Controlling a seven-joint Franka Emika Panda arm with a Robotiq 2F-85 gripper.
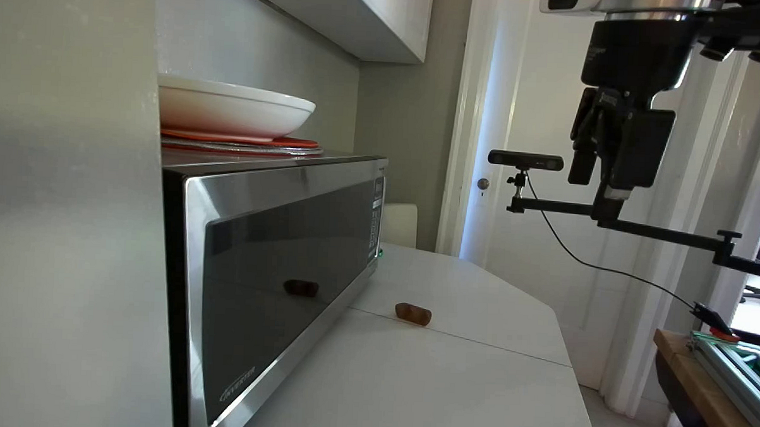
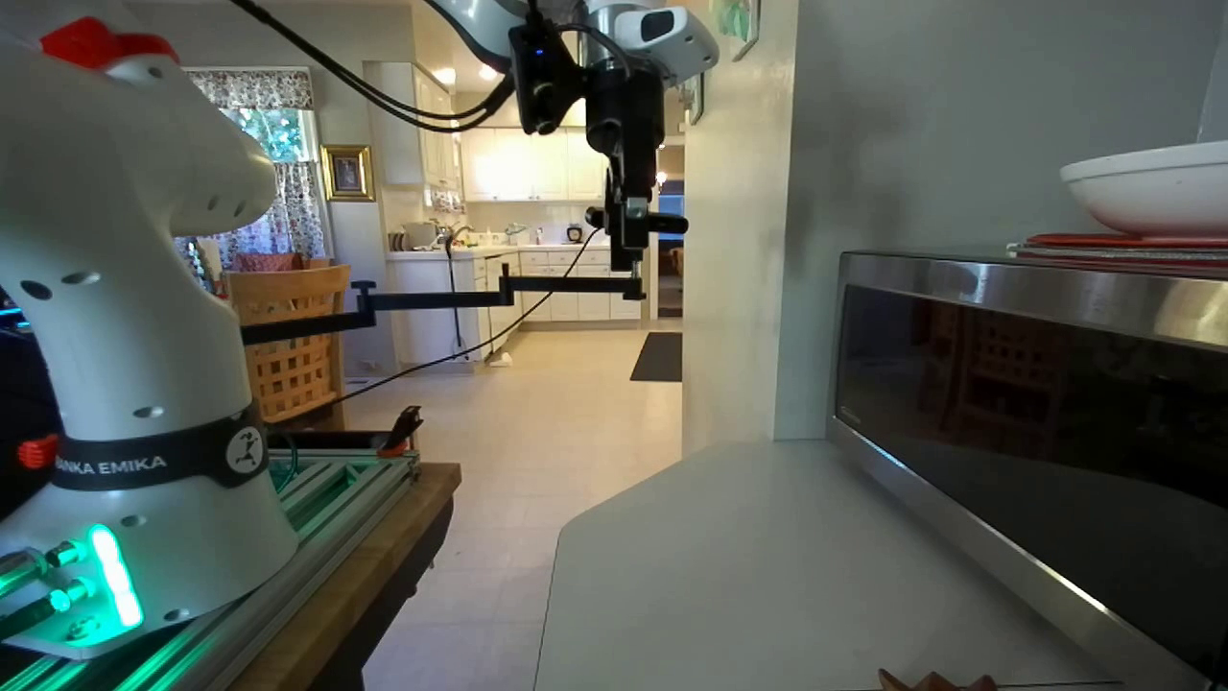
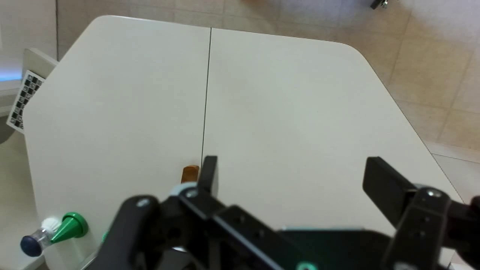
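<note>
Wide-jawed pincer (image 3: 292,167), ample air above angle-edged tabletop (image 3: 292,93)

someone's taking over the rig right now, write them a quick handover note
End effector: open, empty, raised clear of the white table.
Things: small brown object lies on the table beside its seam, in front of the shut microwave.
Done: nothing is in the grip.
Left: the object lies ungrasped; any pickup of it is yet to be made.
</note>
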